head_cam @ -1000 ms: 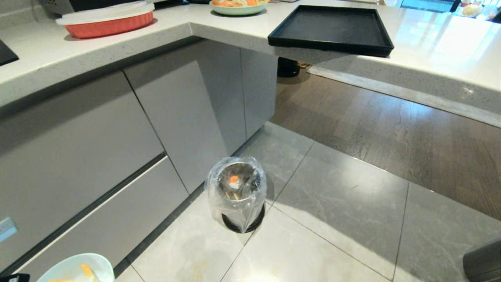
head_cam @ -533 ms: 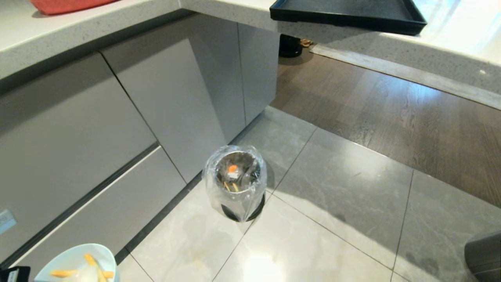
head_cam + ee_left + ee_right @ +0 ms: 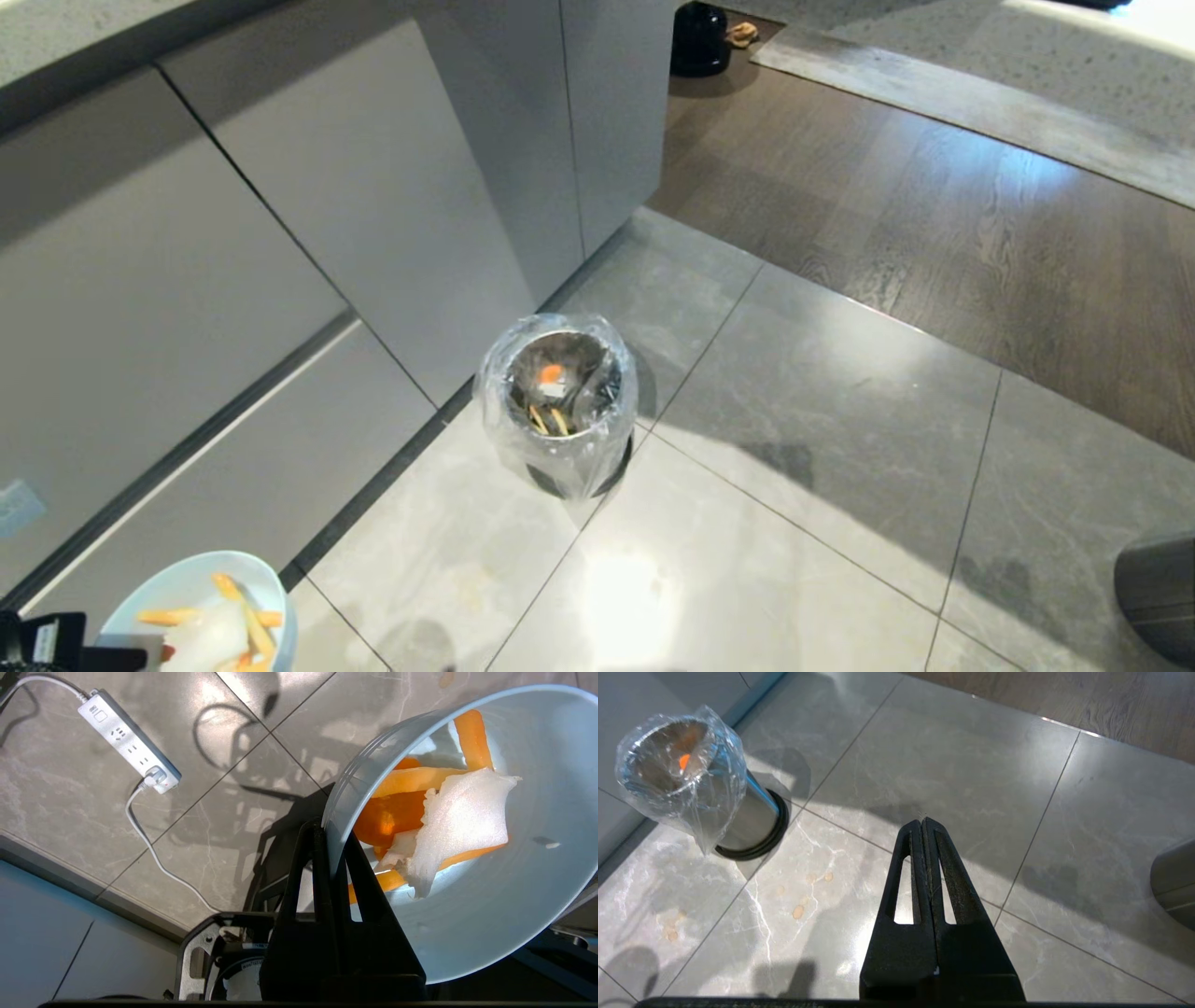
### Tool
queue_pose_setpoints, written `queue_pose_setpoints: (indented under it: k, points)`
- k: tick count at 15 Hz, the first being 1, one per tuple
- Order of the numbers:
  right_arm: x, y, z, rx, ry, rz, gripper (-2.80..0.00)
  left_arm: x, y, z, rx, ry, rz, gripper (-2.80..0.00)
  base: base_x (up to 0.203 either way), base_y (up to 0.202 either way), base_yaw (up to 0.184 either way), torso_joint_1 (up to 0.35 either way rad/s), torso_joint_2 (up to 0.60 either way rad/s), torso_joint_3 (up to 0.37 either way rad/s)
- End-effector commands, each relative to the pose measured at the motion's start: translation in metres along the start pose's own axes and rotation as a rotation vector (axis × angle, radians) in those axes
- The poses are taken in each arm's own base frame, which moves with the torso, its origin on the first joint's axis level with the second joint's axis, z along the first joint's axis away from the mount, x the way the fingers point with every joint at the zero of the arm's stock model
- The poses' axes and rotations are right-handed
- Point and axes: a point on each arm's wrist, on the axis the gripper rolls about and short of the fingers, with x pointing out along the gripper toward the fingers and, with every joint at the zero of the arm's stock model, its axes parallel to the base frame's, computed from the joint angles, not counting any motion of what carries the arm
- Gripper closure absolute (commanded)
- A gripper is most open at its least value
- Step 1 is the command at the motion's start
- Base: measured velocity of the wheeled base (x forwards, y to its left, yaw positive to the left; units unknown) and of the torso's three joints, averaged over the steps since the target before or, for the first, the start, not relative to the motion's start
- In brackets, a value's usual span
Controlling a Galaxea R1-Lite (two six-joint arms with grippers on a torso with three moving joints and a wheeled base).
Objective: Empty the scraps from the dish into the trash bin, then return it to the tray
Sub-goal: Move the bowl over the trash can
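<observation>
The pale blue-white dish (image 3: 196, 607) hangs at the lower left of the head view, over the floor. My left gripper (image 3: 327, 833) is shut on its rim (image 3: 341, 798), one finger outside and one inside. Inside lie the scraps (image 3: 444, 821): yellow and orange strips with a white lump. The trash bin (image 3: 560, 401), shiny metal in a crinkled clear bag, stands on the tiles near the cabinet corner, up and to the right of the dish, holding some orange bits. The bin (image 3: 691, 784) also shows in the right wrist view. My right gripper (image 3: 924, 823) is shut and empty over the floor. The tray is out of view.
Grey cabinet fronts (image 3: 280, 233) run along the left. A white power strip (image 3: 128, 742) with its cable lies on the tiles under the left arm. A dark cylinder (image 3: 1158, 597) stands at the right edge. Wood flooring (image 3: 934, 233) begins beyond the tiles.
The head view has tipped downward, so the counter and the tray have slid out of the top. The dish has come further into view at the lower left.
</observation>
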Motion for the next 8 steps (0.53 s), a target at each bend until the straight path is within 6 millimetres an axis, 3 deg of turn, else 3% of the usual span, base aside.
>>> queue_pose_setpoints:
  k: [1, 8]
  points:
    - [0.000, 0.000, 0.000, 0.000, -0.001, 0.000, 0.00, 0.004, 0.001, -0.002, -0.004, -0.004, -0.004, 0.00, 0.000, 0.000, 0.000, 0.002, 0.00, -0.192]
    - [0.000, 0.000, 0.000, 0.000, 0.000, 0.000, 0.00, 0.012, 0.004, 0.009, -0.007, -0.035, -0.029, 0.00, 0.000, 0.000, 0.000, 0.002, 0.00, -0.197]
